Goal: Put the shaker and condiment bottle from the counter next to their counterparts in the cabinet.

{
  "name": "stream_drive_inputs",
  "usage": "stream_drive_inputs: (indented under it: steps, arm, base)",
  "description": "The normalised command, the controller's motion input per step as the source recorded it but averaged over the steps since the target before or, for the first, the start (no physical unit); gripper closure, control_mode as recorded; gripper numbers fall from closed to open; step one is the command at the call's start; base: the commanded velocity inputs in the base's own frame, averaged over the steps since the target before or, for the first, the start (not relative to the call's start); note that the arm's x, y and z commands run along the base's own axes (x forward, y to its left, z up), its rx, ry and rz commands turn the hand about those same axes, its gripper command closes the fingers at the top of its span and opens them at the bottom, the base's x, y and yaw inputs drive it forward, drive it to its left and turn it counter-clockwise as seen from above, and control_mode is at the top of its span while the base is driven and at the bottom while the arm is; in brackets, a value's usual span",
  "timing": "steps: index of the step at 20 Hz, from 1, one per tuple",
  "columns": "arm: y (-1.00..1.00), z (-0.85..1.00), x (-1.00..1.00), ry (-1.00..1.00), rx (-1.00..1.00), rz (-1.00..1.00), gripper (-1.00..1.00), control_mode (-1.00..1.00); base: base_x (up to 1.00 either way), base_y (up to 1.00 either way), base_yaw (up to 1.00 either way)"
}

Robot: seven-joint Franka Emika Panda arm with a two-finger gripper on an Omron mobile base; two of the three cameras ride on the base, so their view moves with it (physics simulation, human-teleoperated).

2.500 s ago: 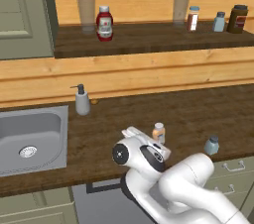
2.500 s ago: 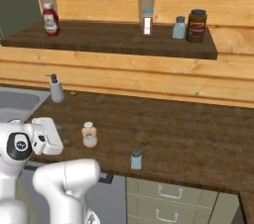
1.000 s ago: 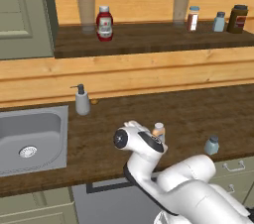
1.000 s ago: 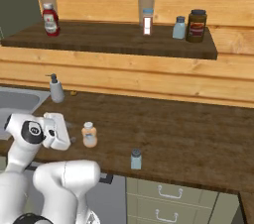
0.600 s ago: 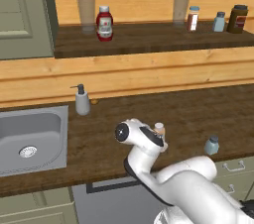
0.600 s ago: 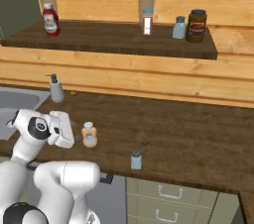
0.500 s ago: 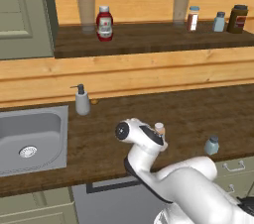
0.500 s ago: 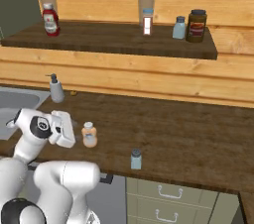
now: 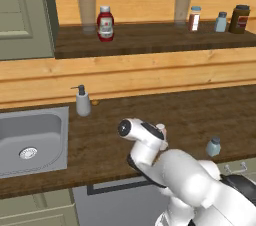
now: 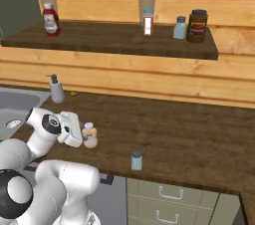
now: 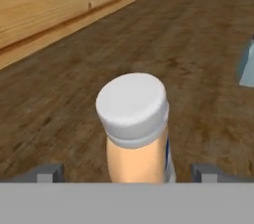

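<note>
My gripper [image 11: 127, 172] having closed in on the condiment bottle [image 11: 135, 129], jaws released, straddling it, shaker [image 10: 136, 160] staying nearby.

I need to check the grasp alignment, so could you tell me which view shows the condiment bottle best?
The hand view: the condiment bottle stands close and centred, between the fingers. The right base view shows it small beside the gripper; the left base view shows just its top behind the arm.

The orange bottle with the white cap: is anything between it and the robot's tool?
Nothing visible. In the hand view the condiment bottle stands upright between the two fingertips of the tool, with bare counter around it.
</note>
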Motion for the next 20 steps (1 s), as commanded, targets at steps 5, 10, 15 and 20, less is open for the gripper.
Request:
stream_drive_inputs:
  steps: [5,10,15,20]
  arm:
    - [-0.34,-0.43,0.23,0.02,0.02,0.00,1.00,-1.00]
    - [-0.09,-0.14,0.12,0.11,0.03,0.00,1.00,-1.00]
    - [-0.18,0.30,-0.05,-0.04,0.01,0.06,1.00,-1.00]
    - [-0.25,0.63,-0.37,-0.09,0.00,0.15,1.00,-1.00]
  base:
    - [0.00,0.00,0.00]
    - [0.00,0.00,0.00]
    - [0.00,0.00,0.00]
    - [0.00,0.00,0.00]
